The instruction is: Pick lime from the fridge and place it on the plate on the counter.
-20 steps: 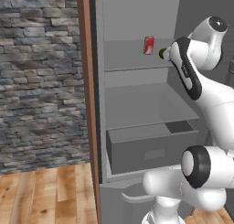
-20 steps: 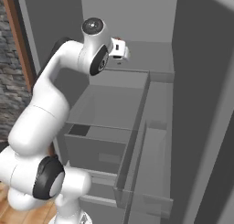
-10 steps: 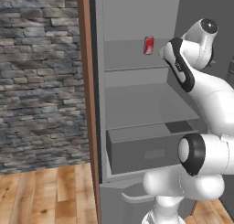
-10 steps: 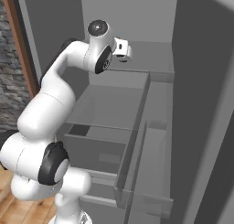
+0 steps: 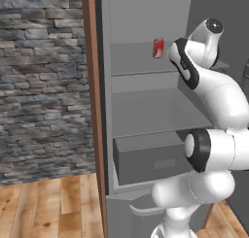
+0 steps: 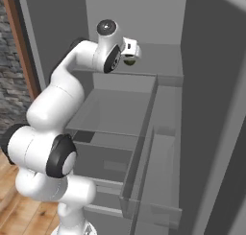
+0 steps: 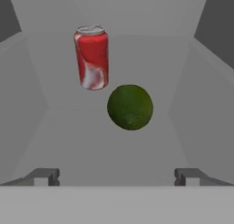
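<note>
The lime (image 7: 130, 107) sat on the upper shelf (image 5: 141, 62) of the fridge (image 5: 146, 18), just in front of and a little right of a red can (image 7: 92, 57) (the can stood upright, close beside it, whether touching could not be told). In the right base view the lime (image 6: 129, 62) showed as a dark green patch just under the hand. The gripper (image 7: 117, 176) was spread wide, its two fingertips (image 7: 45, 176) far apart at the bottom of the hand view, with the lime ahead of them and between their lines, not yet reached. Below the shelf, the grey drawer (image 5: 151, 157) stood pushed in. A stone wall (image 5: 44, 81) lay left of the fridge, over a wooden floor (image 5: 48, 208).
</note>
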You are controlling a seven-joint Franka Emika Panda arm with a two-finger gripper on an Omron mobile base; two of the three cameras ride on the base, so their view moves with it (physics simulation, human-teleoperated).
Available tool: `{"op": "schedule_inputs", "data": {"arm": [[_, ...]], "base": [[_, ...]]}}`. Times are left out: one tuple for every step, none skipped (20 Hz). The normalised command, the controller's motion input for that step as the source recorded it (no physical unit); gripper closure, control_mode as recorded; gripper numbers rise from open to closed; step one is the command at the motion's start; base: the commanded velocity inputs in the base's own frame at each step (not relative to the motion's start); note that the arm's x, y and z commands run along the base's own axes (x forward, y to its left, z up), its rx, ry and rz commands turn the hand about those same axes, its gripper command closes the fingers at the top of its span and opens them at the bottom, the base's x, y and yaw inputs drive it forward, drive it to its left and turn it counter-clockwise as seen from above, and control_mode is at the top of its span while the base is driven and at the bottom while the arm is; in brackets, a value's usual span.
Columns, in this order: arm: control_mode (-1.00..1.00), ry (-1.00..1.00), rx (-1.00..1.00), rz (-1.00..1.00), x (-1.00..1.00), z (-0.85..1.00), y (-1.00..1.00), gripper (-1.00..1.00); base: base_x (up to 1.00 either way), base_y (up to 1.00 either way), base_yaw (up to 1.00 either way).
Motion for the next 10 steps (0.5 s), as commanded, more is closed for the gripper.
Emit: {"op": "schedule_inputs", "data": {"arm": [[-1.0,0.0,0.0,-0.01,0.33,0.0,-0.07,-1.0],[-1.0,0.0,0.0,-0.01,0.29,0.0,-0.07,-1.0],[-1.0,0.0,0.0,-0.02,0.27,0.0,-0.07,-1.0],[-1.0,0.0,0.0,-0.02,0.26,0.0,-0.07,-1.0],[-1.0,0.0,0.0,-0.02,0.25,0.0,-0.07,-1.0],[-1.0,0.0,0.0,-0.02,0.25,0.0,-0.07,-1.0],[-1.0,0.0,0.0,-0.03,0.26,0.0,-0.06,-1.0],[-1.0,0.0,0.0,-0.02,0.26,0.0,-0.06,-1.0],[-1.0,0.0,0.0,-0.02,0.27,0.0,-0.07,-1.0],[-1.0,0.0,0.0,-0.02,0.26,0.0,-0.07,-1.0]], "base": [[0.0,0.0,0.0],[0.0,0.0,0.0],[0.0,0.0,0.0],[0.0,0.0,0.0],[0.0,0.0,0.0],[0.0,0.0,0.0],[0.0,0.0,0.0],[0.0,0.0,0.0],[0.0,0.0,0.0],[0.0,0.0,0.0]]}}
